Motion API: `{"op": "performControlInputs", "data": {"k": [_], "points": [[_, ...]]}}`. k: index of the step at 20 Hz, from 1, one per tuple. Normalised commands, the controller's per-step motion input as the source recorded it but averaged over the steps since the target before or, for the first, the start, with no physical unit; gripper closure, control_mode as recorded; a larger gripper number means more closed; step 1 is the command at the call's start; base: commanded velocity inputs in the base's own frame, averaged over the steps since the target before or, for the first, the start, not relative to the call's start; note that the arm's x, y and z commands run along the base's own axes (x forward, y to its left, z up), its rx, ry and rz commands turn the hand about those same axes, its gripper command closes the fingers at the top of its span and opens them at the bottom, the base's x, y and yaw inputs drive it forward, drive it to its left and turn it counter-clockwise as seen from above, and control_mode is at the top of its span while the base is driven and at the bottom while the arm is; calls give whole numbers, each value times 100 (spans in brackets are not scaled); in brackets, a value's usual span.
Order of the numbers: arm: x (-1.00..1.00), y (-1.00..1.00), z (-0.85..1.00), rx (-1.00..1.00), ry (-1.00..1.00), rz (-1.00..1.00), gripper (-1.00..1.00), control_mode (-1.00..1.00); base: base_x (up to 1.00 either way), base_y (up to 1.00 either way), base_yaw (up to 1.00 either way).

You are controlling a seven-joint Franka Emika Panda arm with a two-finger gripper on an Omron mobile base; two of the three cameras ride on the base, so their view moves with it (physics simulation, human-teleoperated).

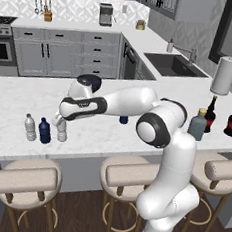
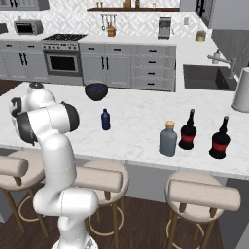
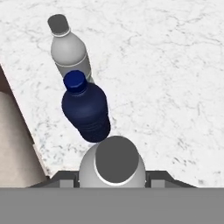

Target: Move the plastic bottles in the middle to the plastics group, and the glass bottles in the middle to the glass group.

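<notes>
While my gripper [image 3: 113, 178] clamps the clear water bottle [image 3: 111, 165], releasing crooked could topple it into the dark blue bottle [image 3: 86, 110].

- The arm [image 1: 171, 158] is glossy white, made of thick rounded segments.
- The joints have dark grey, almost black round caps and bands.
- A black band goes around the forearm near the wrist.
- The lower column is white and smooth.

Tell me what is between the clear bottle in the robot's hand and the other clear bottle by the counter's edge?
A dark blue bottle stands between the held clear bottle and the far clear bottle, lined up in the hand view. The left base view shows it too.
</notes>
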Motion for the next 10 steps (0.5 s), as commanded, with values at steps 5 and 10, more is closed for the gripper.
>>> {"op": "performControlInputs", "data": {"k": [5, 10], "points": [[2, 2, -22, 0, -6, 2, 100, -100, 0, 0, 0], [3, 3, -10, 0, -9, 2, 100, -100, 0, 0, 0]]}}
